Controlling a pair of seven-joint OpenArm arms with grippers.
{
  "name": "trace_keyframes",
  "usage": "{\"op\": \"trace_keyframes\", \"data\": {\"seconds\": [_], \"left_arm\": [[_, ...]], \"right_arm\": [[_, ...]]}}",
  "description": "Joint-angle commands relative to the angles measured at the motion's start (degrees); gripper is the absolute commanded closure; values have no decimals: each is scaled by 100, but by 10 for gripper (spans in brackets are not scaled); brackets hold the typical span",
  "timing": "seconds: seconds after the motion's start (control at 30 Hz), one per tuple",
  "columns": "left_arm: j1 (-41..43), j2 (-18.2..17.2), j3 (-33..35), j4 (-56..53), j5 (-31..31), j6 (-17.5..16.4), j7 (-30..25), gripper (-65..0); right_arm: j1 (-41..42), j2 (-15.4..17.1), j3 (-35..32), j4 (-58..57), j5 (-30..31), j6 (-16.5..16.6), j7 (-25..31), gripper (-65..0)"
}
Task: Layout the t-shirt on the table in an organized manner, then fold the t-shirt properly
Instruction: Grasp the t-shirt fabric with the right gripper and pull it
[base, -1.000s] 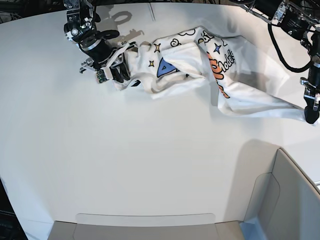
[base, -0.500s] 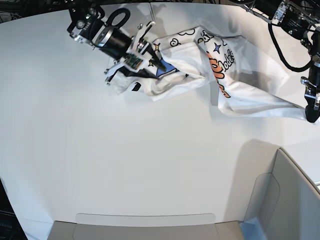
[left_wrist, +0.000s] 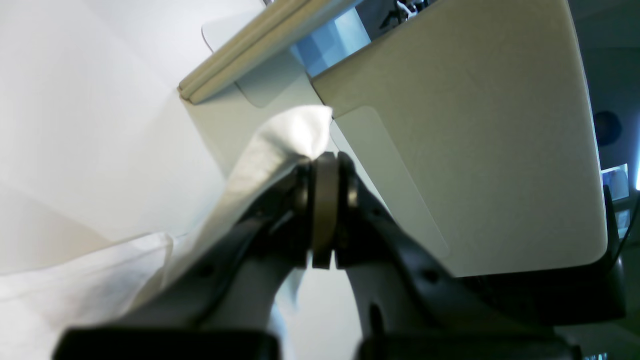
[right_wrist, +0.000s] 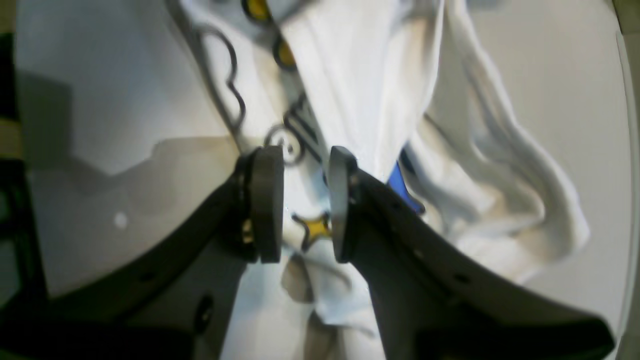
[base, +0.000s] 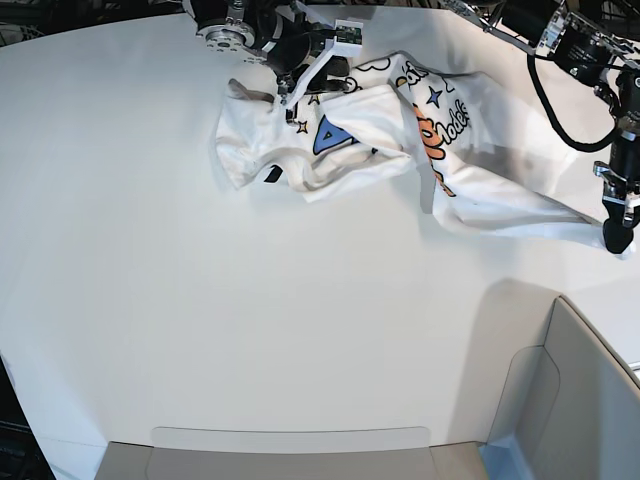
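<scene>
We take the t-shirt as our landmark: it lies crumpled and stretched across the far part of the table, bunched at one end and drawn out into a thin tail at the other. In the base view we read a blue shape, small yellow stars and orange lettering on the upper folds, with the cloth doubled over itself near the middle. The tail of the shirt runs to the left gripper, which stands at the table edge nearest the grey bin wall. In the left wrist view its jaws are pressed tight together with a pinch of white fabric pushed up between and beyond the tips, so we record it as clenched on the shirt's corner. The right gripper hangs over the bunched end of the shirt, at the far rim of the table. In the right wrist view its two pads stand apart with a clear gap, and printed cloth with a yellow star and black outline shows through the gap below them; we see no fabric caught between the pads, so we note it as released, above the shirt. We cannot tell whether its tips touch the cloth. The near half of the table is bare.
</scene>
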Motion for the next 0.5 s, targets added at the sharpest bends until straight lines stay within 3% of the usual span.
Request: {"op": "trace_keyframes", "data": {"seconds": [0.0,0.27,0.47], "left_arm": [[-72,-97,-19,87,-148,-49,-87,0],[-10,-89,-37,87,-148,-49,-87,0],[-10,-89,-37,87,-148,-49,-87,0]], "right_arm": [[8,-109,-16,11,160,7,173,-164],[422,-601,-69,-376,143,7,181,-164],[712,-856,-69,-1088,-499,7,181,-164]]}}
